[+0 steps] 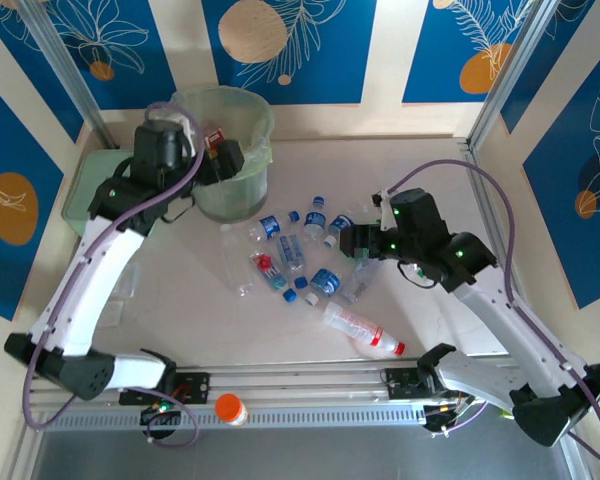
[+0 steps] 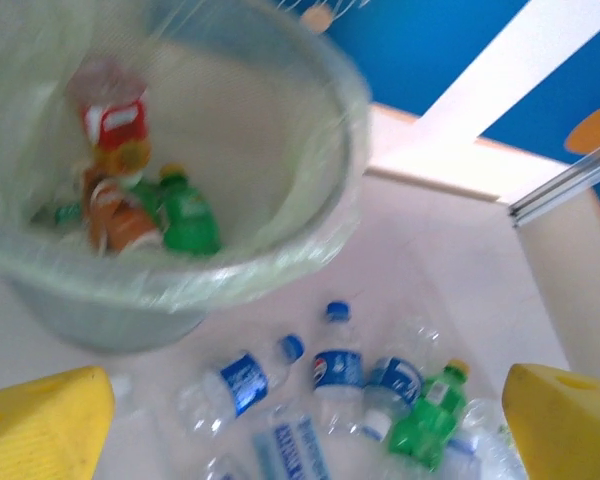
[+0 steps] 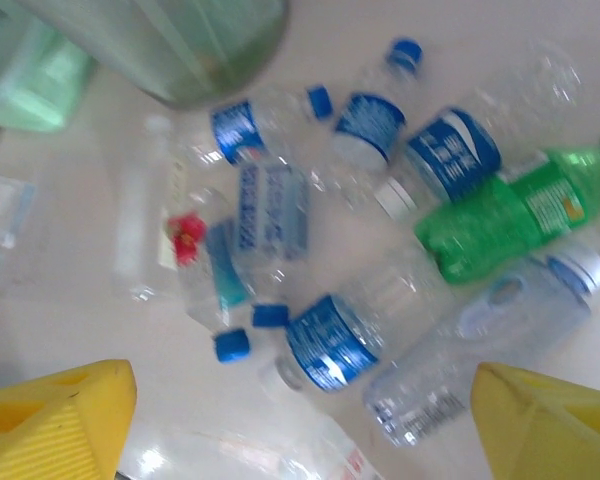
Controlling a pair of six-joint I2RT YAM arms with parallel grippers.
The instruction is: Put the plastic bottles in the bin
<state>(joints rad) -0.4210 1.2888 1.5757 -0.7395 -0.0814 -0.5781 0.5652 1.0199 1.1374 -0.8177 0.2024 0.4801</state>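
So the left gripper (image 2: pixel 307 385) is seen with its yellow fingers (image 2: pixel 45 425) spread wide and nothing caught between them. The bin (image 2: pixel 280 255) is found just ahead of it, liner bag draped over the rim. A few bottles are already lying at the bottom: a red-label bottle (image 2: pixel 113 120), an orange bottle (image 2: pixel 120 222) and a green bottle (image 2: pixel 188 212).

The right gripper (image 3: pixel 302 380) is held apart too, nothing clamped, and it's hung right over the loose plastic bottles (image 3: pixel 350 200). They're mostly clear with blue caps and labels, all lying flat and jumbled together, with a bright green bottle (image 3: pixel 500 215) off toward its right finger. A big clear bottle (image 1: pixel 360 325) with a red cap is lying behind that gripper, nearer the arm bases and apart from the heap.

The table (image 1: pixel 430 170) is a pale, slightly pinkish-beige surface. It's boxed in by walls (image 1: pixel 290 50) done in blue panels with white leaf drawings and orange circles, split by cream strips. Metal frame posts (image 1: pixel 510 75) are set at the far corners. A flat green lidded box (image 1: pixel 80 195) is tucked on the outer side of the left gripper, and an orange-capped item (image 1: pixel 230 408) is parked by the arm bases.
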